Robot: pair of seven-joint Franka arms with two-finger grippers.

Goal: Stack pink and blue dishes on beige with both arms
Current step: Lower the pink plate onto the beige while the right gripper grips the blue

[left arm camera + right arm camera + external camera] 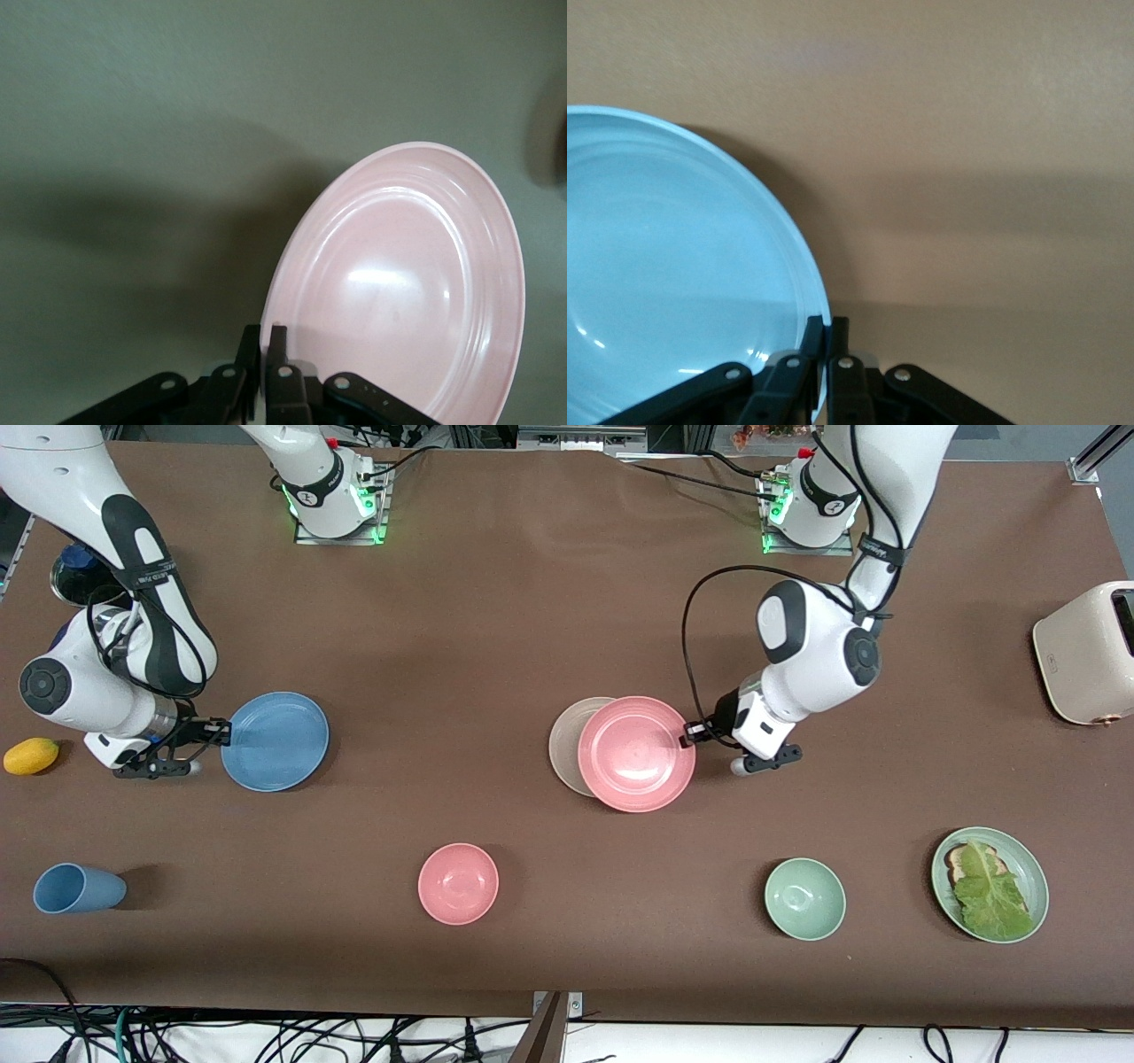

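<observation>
Both clamped: left end effector (690, 734) pink plate (635, 754), right end effector (223, 732) blue plate (275, 740).

Most of the beige plate (567, 746) is covered by the pink plate (636, 754), only a crescent toward the right arm's end being left in sight. In the right wrist view the blue plate (673, 266) is cut off by the picture's edge. The toaster (1088, 653) is cropped at the front view's border.

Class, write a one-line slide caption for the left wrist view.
Left gripper pinches the pink plate by its rim.
</observation>
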